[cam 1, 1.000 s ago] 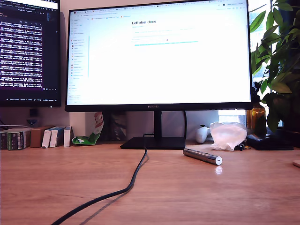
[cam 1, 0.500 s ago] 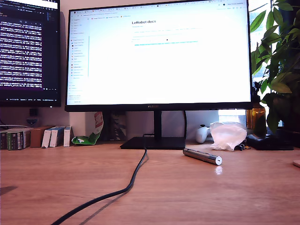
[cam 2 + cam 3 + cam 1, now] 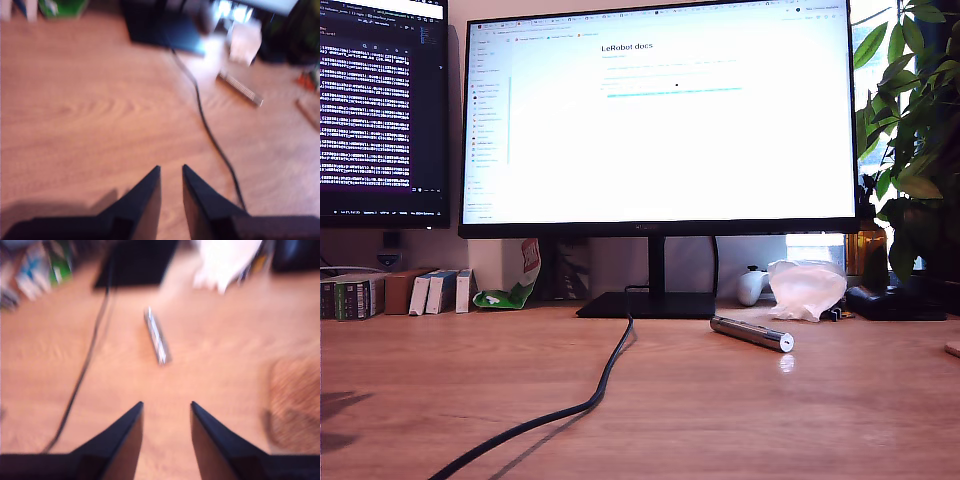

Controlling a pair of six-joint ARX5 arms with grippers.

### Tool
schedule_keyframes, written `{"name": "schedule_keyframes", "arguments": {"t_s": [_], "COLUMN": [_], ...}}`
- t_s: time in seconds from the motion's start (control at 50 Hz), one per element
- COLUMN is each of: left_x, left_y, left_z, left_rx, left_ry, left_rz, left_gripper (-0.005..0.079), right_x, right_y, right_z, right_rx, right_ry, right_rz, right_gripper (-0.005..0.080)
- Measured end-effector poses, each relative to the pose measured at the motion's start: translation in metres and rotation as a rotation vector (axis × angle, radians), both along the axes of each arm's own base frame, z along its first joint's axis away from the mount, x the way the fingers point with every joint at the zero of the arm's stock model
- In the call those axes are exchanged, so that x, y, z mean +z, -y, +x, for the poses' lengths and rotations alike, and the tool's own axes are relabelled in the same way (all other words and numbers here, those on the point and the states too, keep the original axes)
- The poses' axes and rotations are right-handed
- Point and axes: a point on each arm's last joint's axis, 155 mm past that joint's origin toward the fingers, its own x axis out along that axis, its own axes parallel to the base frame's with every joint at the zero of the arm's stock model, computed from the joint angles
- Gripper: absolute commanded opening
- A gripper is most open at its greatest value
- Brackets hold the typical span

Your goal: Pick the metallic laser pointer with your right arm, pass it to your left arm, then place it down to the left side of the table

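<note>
The metallic laser pointer (image 3: 752,333) lies on the wooden table (image 3: 720,420), right of centre in the exterior view, its shiny end cap toward the camera. No arm shows in the exterior view. My first gripper (image 3: 171,168) hovers over bare wood with its jaws a narrow gap apart and empty; the laser pointer (image 3: 240,89) lies far ahead and off to one side, past the black cable (image 3: 200,110). My second gripper (image 3: 166,404) is open wider, also empty, with the laser pointer (image 3: 156,336) ahead of its jaws and apart from them. Both wrist views are blurred.
A black cable (image 3: 605,385) snakes from the monitor stand (image 3: 650,303) toward the front edge. A white plastic bag (image 3: 806,288), a plant (image 3: 915,150) and small boxes (image 3: 430,292) line the back. A brown round mat (image 3: 295,405) lies near my second gripper.
Dark shadows have appeared and grown on the table at the exterior view's lower left edge. The laser pointer and the cable have not moved.
</note>
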Motion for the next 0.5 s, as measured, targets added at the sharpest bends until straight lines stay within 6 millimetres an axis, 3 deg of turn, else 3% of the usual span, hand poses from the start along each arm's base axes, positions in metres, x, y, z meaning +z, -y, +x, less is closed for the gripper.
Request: {"name": "schedule_keyframes", "arguments": {"t_s": [0.14, 0.28, 0.5], "left_x": [-0.002, -0.004, -0.004], "left_y": [0.000, -0.001, -0.004], "left_z": [0.006, 0.016, 0.038], "left_rx": [-0.045, -0.095, -0.120], "left_ry": [-0.004, 0.000, -0.007], "left_rz": [0.098, 0.204, 0.358], "left_gripper": [0.0266, 0.0370, 0.0375], "right_x": [-0.011, -0.013, -0.020], "right_y": [-0.016, -0.029, -0.042], "right_z": [0.006, 0.019, 0.043], "right_rx": [0.078, 0.129, 0.181], "right_ry": [-0.055, -0.080, -0.123], "right_rz": [-0.041, -0.089, -0.205], "right_gripper": [0.0393, 0.0411, 0.0411]}}
